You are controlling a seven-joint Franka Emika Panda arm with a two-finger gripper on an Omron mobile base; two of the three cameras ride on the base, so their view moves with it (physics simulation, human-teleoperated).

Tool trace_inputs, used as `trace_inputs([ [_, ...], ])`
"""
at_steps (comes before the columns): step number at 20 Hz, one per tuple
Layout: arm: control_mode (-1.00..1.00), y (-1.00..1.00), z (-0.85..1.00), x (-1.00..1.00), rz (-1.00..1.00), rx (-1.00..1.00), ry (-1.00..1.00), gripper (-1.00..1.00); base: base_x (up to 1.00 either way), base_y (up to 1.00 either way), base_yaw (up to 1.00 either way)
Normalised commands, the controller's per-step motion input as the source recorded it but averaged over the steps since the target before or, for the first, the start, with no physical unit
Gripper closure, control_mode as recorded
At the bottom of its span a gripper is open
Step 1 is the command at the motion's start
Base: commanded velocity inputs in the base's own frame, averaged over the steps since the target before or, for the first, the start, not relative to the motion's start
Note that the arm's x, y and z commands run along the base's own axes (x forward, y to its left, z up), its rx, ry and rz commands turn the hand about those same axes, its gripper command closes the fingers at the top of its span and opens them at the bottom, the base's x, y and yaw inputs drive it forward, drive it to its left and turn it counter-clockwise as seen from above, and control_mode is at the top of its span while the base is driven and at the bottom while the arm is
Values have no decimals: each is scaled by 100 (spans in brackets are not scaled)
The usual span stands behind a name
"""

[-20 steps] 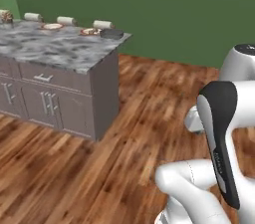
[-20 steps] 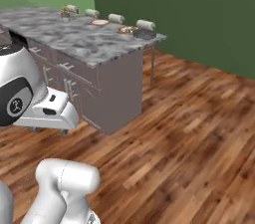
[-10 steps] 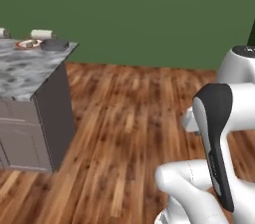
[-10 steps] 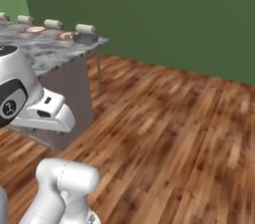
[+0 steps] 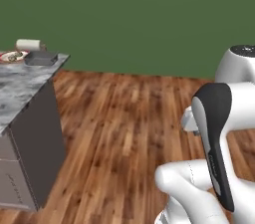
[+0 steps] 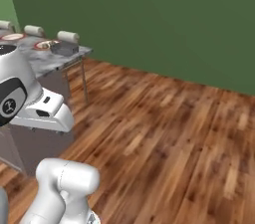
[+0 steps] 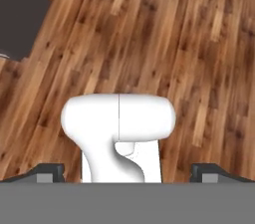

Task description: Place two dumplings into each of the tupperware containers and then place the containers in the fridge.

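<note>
Filling the far side, a green wall [image 5: 149, 14] backs a wooden floor [image 6: 169, 133]. On the marble counter's [image 5: 22, 86] far corner sits a shallow grey tupperware container [image 5: 41, 58], low-walled, just beside a red-rimmed plate [image 5: 12, 56]. The gripper [image 7: 127, 172] stands wide apart, holding nothing, above the floor.

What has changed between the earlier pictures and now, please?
The base has turned, so the whole view has swung: the counter has slid toward the left edge and more green wall and wood floor show. Nothing was taken hold of or let go. The container and plate stay on the counter; the jaws stay open.
</note>
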Motion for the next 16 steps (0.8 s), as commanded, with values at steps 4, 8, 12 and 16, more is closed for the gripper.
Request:
trace_inputs([
  [4, 100, 0, 0, 0, 0, 0, 0, -100, 100, -33, 0],
  [8, 100, 0, 0, 0, 0, 0, 0, -100, 100, -19, 0],
  [12, 100, 0, 0, 0, 0, 0, 0, -100, 100, -14, 0],
  [16, 100, 0, 0, 0, 0, 0, 0, -100, 100, -13, 2],
])
